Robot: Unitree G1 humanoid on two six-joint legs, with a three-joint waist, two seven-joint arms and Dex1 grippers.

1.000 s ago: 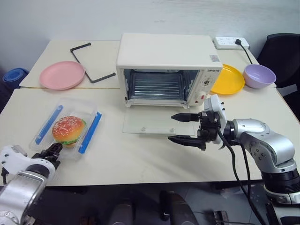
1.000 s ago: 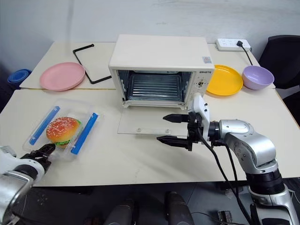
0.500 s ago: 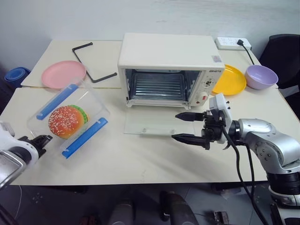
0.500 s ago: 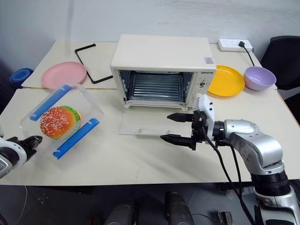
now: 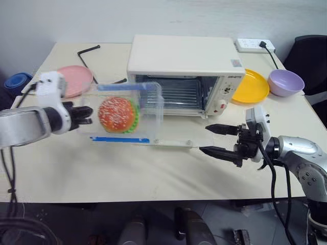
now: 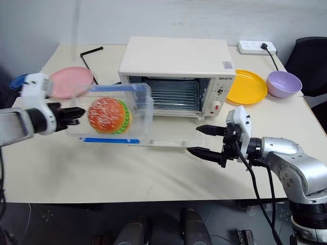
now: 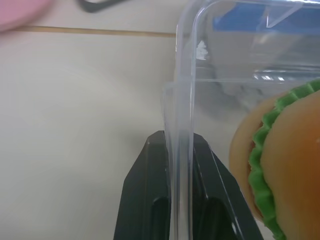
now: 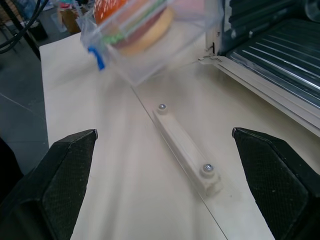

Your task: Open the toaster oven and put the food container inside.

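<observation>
The cream-white toaster oven (image 5: 184,56) stands at the back of the table. Its glass door (image 5: 168,144) lies open and flat, and the wire rack (image 5: 179,94) shows inside. The clear food container (image 5: 125,113), with blue clips and a toy hamburger (image 5: 117,115), hangs in the air before the oven's left side, tilted somewhat. My left gripper (image 5: 84,115) is shut on its rim, which is pinched between the black fingers (image 7: 150,200). My right gripper (image 5: 220,140) is open, just right of the door's front edge and pointing at the door handle (image 8: 182,150).
A pink plate (image 5: 76,79) and a black bent bar (image 5: 89,51) lie at the back left. A yellow plate (image 5: 253,87), a purple bowl (image 5: 286,81) and a power strip (image 5: 254,45) are at the back right. A black chair (image 5: 311,51) stands beyond the right edge.
My left gripper shut on the container, lifted it off the table, swung it right toward the oven and tilted it somewhat. The right gripper drifted slightly right and stayed open.
</observation>
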